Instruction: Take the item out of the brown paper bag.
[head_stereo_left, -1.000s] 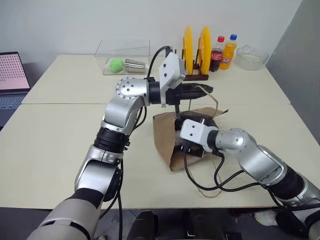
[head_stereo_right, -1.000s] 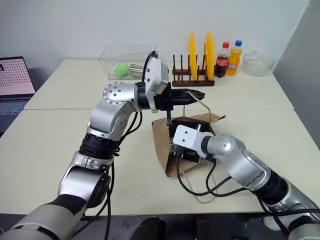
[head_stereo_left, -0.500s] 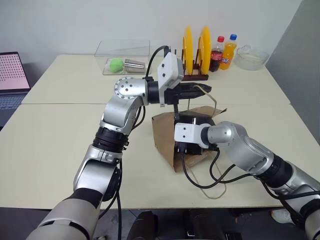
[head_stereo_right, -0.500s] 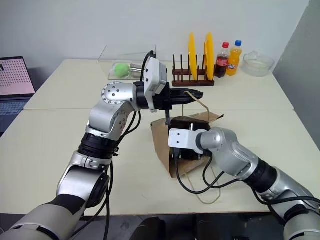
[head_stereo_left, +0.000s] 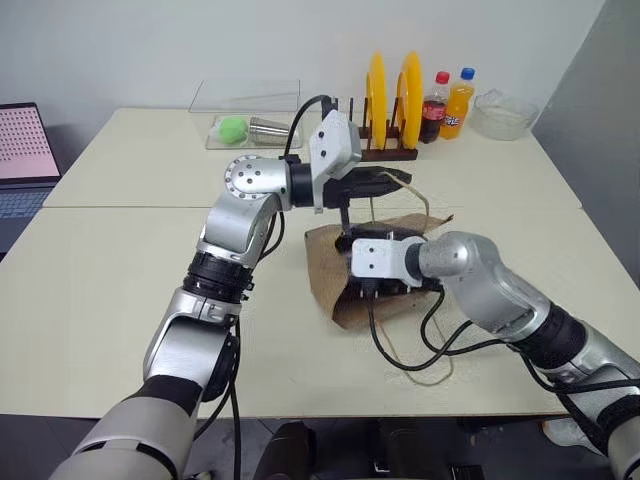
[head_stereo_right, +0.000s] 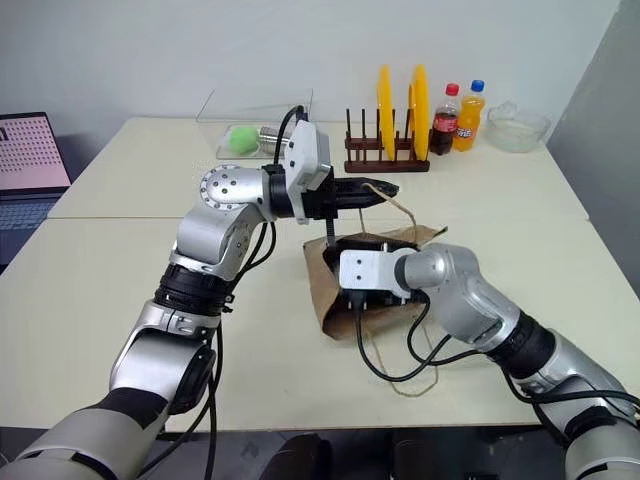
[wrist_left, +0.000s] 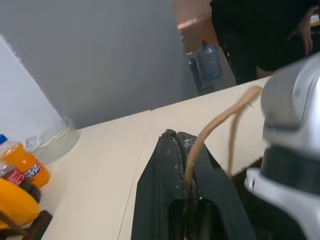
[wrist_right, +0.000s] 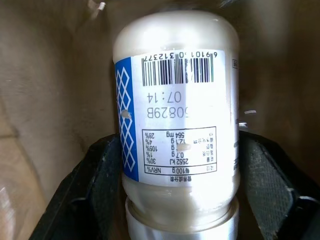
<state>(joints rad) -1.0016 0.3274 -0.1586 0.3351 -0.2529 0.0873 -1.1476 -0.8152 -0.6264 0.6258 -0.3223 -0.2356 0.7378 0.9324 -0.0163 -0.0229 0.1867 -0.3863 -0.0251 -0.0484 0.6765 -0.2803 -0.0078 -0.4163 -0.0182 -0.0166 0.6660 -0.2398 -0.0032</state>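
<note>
My left claw (head_stereo_left: 400, 182) is pinched fully closed on one tan loop handle (wrist_left: 220, 120) of the brown paper bag (head_stereo_left: 330, 275), holding it up so that the bag's mouth stands open over the worktop (head_stereo_left: 100, 280). My right claw (wrist_right: 175, 165) is inside that mouth, pointing down into the bag. The item (wrist_right: 175, 120), a stubby white bottle with a blue-and-white label, lies directly ahead of the right claw, between its two black fingers (wrist_right: 95, 185), cap end nearest the wrist. The fingers stand apart on either side of the bottle, close to its flanks; the pads are pressing it, so I count it as held. Brown paper walls surround the bottle on all sides beyond the right claw. Status, as I judge it: bag opened and propped, reach into the bag made, bottle held in the right claw. Left to do: draw the bottle back out through the mouth and clear of the bag. A second loop handle (head_stereo_left: 420, 365) lies loose on the worktop below my right forearm. The cola bottle (head_stereo_left: 434, 95) and orange soda bottle (head_stereo_left: 458, 100) stand well beyond both claws.
</note>
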